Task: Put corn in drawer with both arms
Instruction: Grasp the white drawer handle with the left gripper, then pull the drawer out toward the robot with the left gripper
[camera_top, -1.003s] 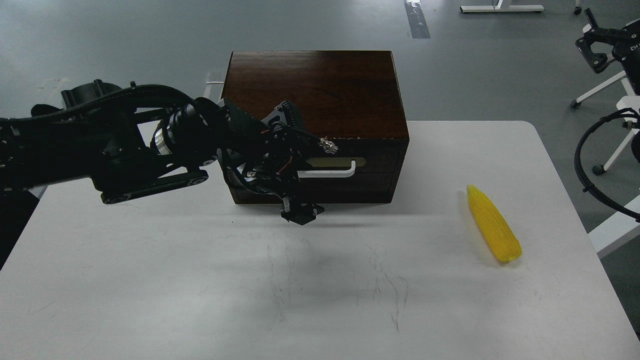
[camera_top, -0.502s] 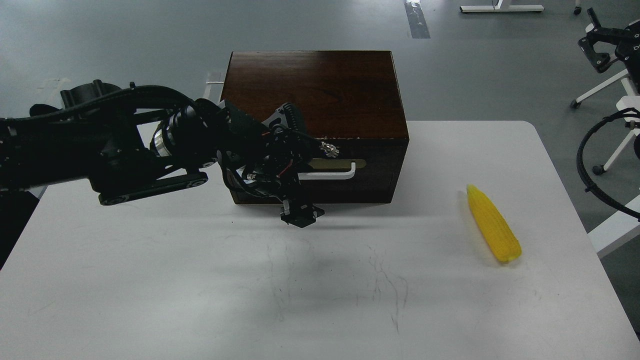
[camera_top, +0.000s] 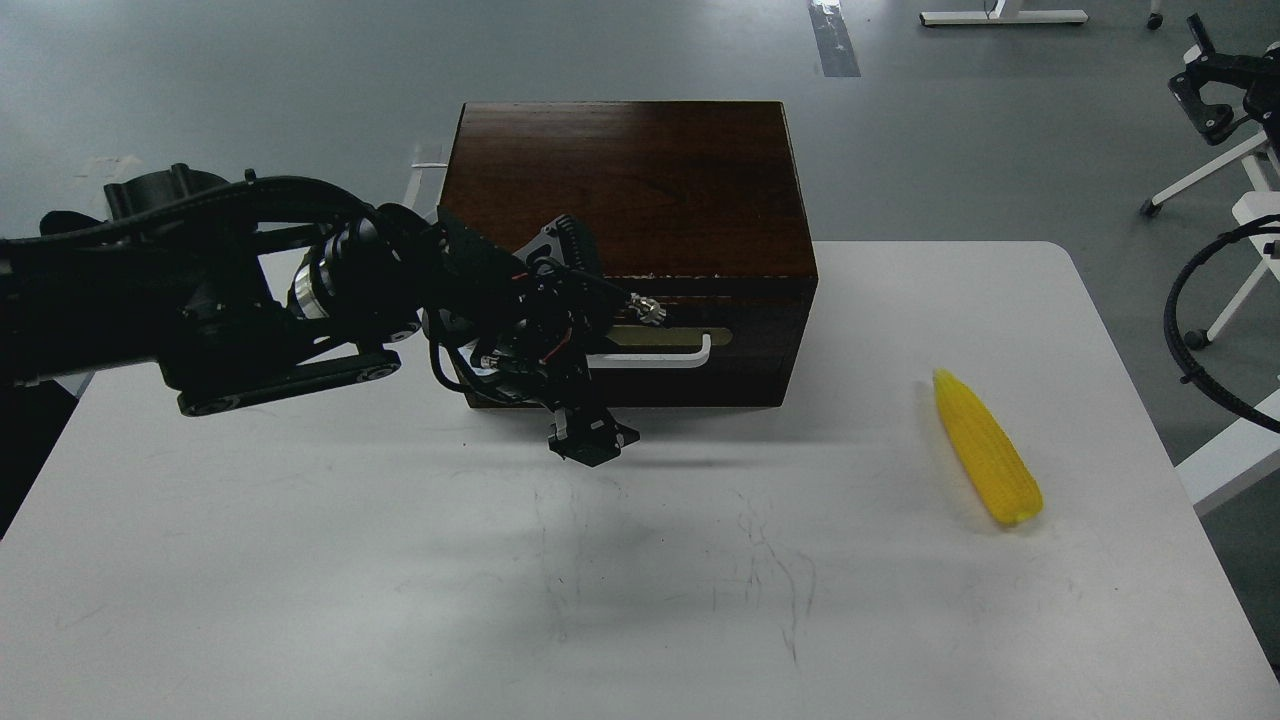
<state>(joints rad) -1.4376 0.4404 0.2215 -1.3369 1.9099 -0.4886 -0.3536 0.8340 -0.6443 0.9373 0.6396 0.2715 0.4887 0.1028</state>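
The yellow corn (camera_top: 985, 447) lies on the white table (camera_top: 640, 580) at the right, apart from both arms. The dark brown wooden box (camera_top: 625, 190) stands at the table's back. Its drawer (camera_top: 745, 345) faces me, with a white bar handle (camera_top: 660, 356) on a beige plate. My left gripper (camera_top: 598, 356) is at the left end of the handle and hides it. It is almost fully open around the handle. A thin gap shows along the drawer's top edge. My right gripper (camera_top: 1206, 92) is far up at the right edge, small and dark.
The right arm's black cable loop (camera_top: 1185, 330) hangs past the table's right edge. White chair legs (camera_top: 1195, 180) stand on the grey floor beyond. The left arm's thick links (camera_top: 200, 300) hang over the table's back left.
My left gripper has drawn slightly left and toward me, and the white handle has shifted with it, so the drawer has come out a little. The right gripper has drifted right. The corn has not moved.
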